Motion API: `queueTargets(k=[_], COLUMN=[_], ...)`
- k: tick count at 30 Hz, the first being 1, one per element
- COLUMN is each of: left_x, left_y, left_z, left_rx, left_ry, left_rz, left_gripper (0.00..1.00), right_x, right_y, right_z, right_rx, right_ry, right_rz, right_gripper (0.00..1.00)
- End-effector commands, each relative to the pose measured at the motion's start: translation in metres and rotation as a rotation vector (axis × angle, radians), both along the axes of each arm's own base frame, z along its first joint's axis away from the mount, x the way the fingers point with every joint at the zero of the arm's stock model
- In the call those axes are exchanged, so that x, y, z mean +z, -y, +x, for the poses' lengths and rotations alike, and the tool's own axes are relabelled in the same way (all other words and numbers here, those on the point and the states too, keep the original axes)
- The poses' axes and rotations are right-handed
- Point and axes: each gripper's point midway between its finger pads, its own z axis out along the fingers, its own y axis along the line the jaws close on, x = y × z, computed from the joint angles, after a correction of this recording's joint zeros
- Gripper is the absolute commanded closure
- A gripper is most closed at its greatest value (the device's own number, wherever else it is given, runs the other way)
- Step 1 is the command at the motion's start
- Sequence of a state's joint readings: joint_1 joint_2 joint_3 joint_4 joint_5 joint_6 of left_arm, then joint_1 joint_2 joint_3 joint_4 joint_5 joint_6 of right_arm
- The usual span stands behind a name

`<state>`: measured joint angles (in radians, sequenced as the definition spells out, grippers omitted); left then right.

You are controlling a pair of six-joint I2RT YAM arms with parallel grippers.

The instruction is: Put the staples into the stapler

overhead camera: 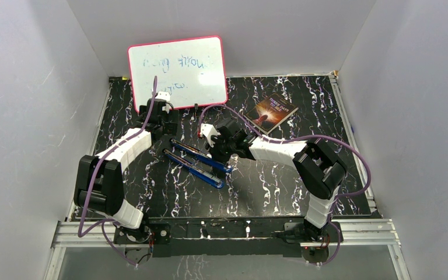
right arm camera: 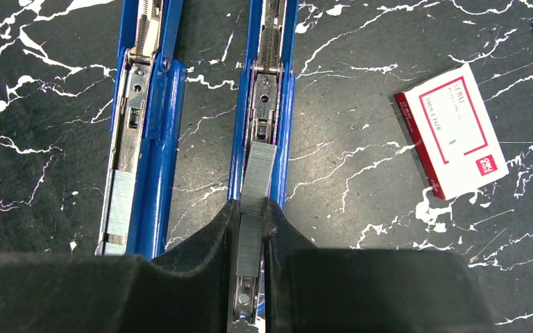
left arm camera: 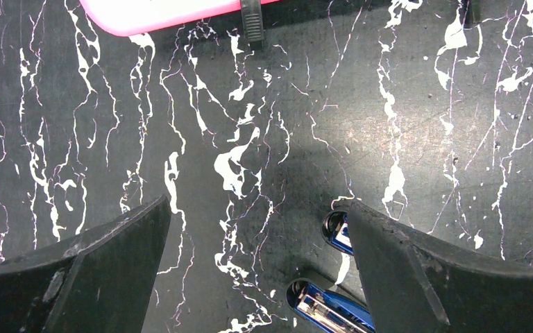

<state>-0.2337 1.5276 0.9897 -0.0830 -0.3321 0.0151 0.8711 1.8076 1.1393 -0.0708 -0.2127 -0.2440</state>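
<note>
Staples (right arm camera: 258, 170): one grey strip is clamped between the right end effector (right arm camera: 251, 211) fingers. Its near end is hidden in the grip and its far end lies along the rail of the right-hand stapler (right arm camera: 154, 104), lower centre of the right wrist view. Can't tell if it's seated in the channel. Second strip (right arm camera: 119, 205) sits in the left-hand stapler. Two blue staplers lie open side by side on the counter (overhead camera: 280, 186).

Right arm comes in from lower right of the top view, elbow up, wrist pitched down onto one stapler. Left end effector (left arm camera: 257, 205) has its fingers wide apart and holds nothing; the staplers' blue ends show at lower right of its view. Left arm bends in from lower left.

Counter is black with white veins, white walls around it. White box with red label (right arm camera: 458, 132) lies right of the staplers. Whiteboard (overhead camera: 178, 73) and book (overhead camera: 274, 112) are at the back.
</note>
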Motion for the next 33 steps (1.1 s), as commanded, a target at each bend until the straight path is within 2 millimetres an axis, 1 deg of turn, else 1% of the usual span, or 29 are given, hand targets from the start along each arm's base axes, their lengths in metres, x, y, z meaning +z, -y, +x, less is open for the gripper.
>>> queueTargets(k=[1, 7, 13, 19, 23, 28, 33], left_x=[0.016, 0.016, 0.016, 0.016, 0.015, 0.016, 0.016], left_y=[-0.002, -0.002, -0.002, -0.001, -0.002, -0.002, -0.001], left_z=[-0.001, -0.001, -0.001, -0.001, -0.001, -0.001, -0.001], left_rx=[0.007, 0.007, 0.005, 0.006, 0.006, 0.006, 0.005], left_ry=[0.046, 0.046, 0.046, 0.047, 0.046, 0.047, 0.046], left_rz=[-0.013, -0.015, -0.016, -0.017, -0.017, -0.017, -0.018], left_gripper=[0.02, 0.02, 0.02, 0.02, 0.02, 0.02, 0.02], right_x=[0.011, 0.011, 0.017, 0.017, 0.026, 0.044, 0.045], right_y=[-0.005, -0.004, -0.007, -0.008, -0.011, -0.019, -0.020], right_z=[-0.003, -0.005, 0.000, 0.002, 0.003, 0.002, 0.004], right_rx=[0.030, 0.032, 0.027, 0.020, 0.019, 0.027, 0.014], right_ry=[-0.006, -0.007, 0.010, 0.015, 0.032, 0.048, 0.047], right_rz=[0.008, 0.002, 0.012, 0.011, 0.047, 0.116, 0.129], right_gripper=[1.00, 1.00, 1.00, 1.00, 1.00, 1.00, 1.00])
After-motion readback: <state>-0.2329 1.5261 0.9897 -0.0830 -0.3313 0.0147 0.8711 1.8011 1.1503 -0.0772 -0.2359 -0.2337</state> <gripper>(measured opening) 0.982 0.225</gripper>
